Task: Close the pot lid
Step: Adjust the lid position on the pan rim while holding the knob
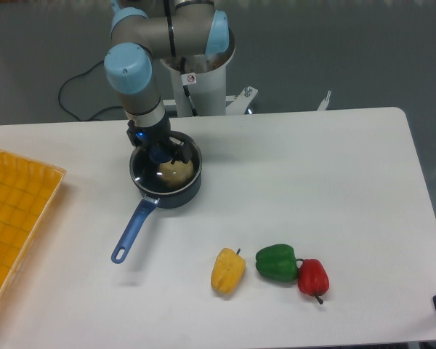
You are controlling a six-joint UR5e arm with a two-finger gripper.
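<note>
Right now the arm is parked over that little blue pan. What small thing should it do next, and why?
Probably let go and lift straight up. The lid already looks seated on the pot, and the end effector sits at the lid's knob. Whether it is gripping the knob cannot be told from this view, so opening comes first.

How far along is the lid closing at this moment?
Nearly done, it seems: the lid appears to sit over the pot, a pale item showing through the glass. The hand is at the knob; whether it grips is unclear. Left: release and retreat.
</note>
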